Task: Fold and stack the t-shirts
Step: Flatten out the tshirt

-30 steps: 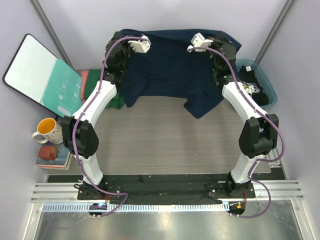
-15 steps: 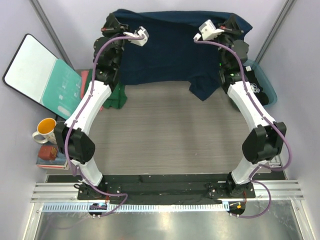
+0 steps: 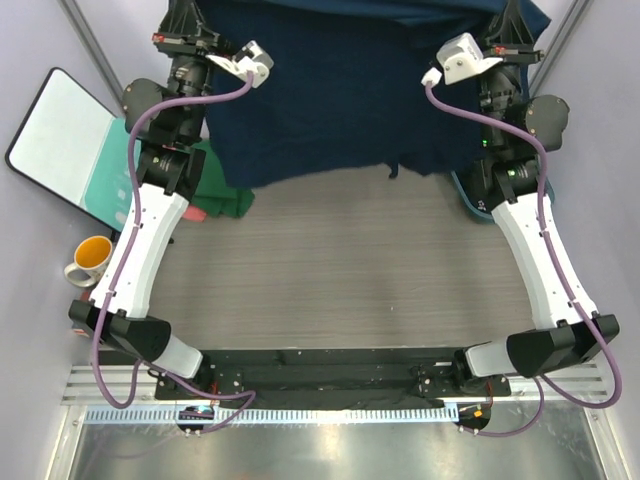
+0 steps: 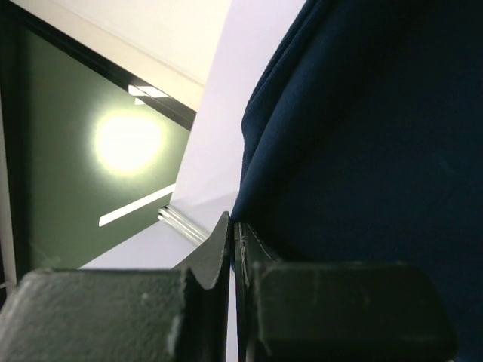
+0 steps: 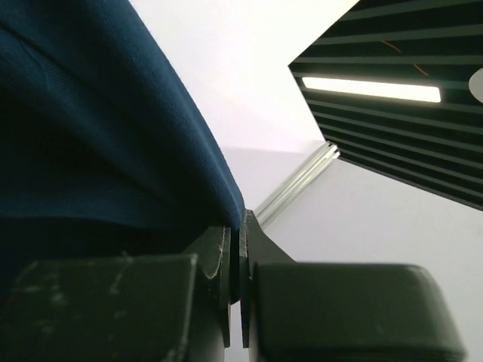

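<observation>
A plain navy blue cloth t-shirt (image 3: 340, 90) is held aloft at the far side of the table (image 3: 340, 270), its upper corners pinched in the left gripper (image 4: 232, 226) and right gripper (image 5: 240, 220). The long axis hangs straight down below both grippers; neither arm is nearer.

We see a robotics lab cell. Plain lavender partition walls (image 3: 25, 250) and metal posts (image 3: 100, 60) box in the wood-grain counter (image 3: 350, 270). Along its near edge, an aluminium rail (image 3: 100, 385) carries the cabled left arm (image 3: 150, 230) and right arm (image 3: 540, 260). A mug (image 3: 90, 265) sits left of it.
</observation>
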`<state>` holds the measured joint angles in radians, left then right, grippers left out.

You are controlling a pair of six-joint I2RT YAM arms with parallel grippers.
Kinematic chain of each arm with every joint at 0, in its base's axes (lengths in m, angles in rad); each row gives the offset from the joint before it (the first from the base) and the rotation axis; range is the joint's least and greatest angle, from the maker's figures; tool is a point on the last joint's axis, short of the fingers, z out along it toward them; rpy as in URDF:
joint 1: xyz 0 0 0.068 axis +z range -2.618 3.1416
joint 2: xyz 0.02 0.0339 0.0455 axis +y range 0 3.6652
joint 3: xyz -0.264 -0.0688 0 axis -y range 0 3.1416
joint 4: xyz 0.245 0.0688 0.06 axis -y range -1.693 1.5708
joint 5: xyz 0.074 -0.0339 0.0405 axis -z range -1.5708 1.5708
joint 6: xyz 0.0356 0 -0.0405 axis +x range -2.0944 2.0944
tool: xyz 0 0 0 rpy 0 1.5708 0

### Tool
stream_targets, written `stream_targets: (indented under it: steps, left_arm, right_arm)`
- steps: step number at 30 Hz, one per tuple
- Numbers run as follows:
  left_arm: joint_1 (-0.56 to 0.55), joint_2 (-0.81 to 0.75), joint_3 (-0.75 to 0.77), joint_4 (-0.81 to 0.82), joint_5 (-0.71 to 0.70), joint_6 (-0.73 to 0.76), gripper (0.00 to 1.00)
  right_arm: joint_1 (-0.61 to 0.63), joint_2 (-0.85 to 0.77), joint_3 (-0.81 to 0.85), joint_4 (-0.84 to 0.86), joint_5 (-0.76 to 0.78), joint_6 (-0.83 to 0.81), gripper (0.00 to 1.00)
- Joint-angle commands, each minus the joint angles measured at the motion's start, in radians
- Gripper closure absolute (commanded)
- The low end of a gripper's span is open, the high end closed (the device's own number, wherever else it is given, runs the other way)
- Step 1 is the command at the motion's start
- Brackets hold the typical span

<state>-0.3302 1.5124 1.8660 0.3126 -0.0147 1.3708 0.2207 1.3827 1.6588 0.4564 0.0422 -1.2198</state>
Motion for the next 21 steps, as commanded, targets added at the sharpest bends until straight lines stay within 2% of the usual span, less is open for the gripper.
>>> stream_targets:
  steps: [1,6,11,15,16,18,21]
  left_arm:
    - [0.075,0.008,-0.016,-0.017,-0.030,0.033,1.00]
    - [0.146,0.109,0.047,-0.072,-0.007,-0.009,1.00]
    - [0.227,0.230,0.123,-0.038,0.010,-0.019,1.00]
    - [0.266,0.357,0.296,-0.033,-0.016,-0.026,1.00]
    - [0.275,0.402,0.379,-0.026,-0.021,-0.021,1.00]
    - [0.286,0.433,0.485,-0.007,-0.022,-0.007,1.00]
    - [0.289,0.439,0.554,0.025,-0.013,-0.006,1.00]
  right_arm:
    - [-0.029,0.059,0.019,0.037,0.078,0.002,0.99]
    - [-0.043,0.125,0.027,0.044,0.067,0.020,0.99]
    - [-0.070,0.234,0.073,0.051,0.062,0.025,0.99]
    - [-0.086,0.314,0.218,0.045,0.087,0.028,0.99]
    - [-0.092,0.331,0.254,0.038,0.091,0.025,0.99]
    - [-0.098,0.364,0.365,0.015,0.102,0.023,0.99]
    - [-0.112,0.381,0.511,-0.039,0.105,0.034,0.99]
